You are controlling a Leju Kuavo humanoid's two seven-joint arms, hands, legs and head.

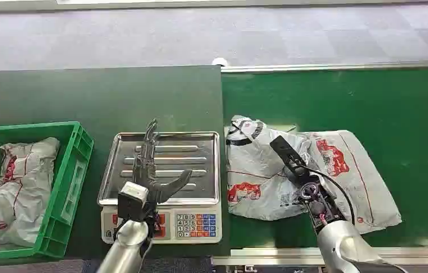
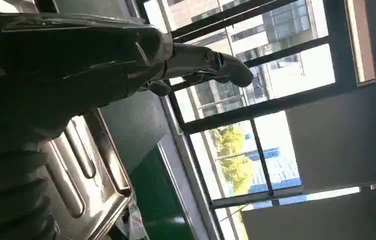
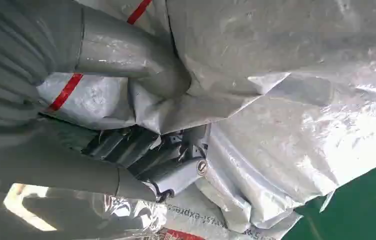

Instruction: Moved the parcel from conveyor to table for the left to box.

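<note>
The right hand (image 1: 300,170) is pinching a fold of the grey parcel (image 1: 342,170), which is lying at the conveyor (image 1: 405,108) edge beside the table (image 1: 98,96); plastic is hiding its fingertips. The left hand (image 1: 149,170) is hovering over the scale (image 1: 163,185), fingers apart. The green crate (image 1: 69,182) at the table's left edge is holding another bag (image 1: 21,182).
</note>
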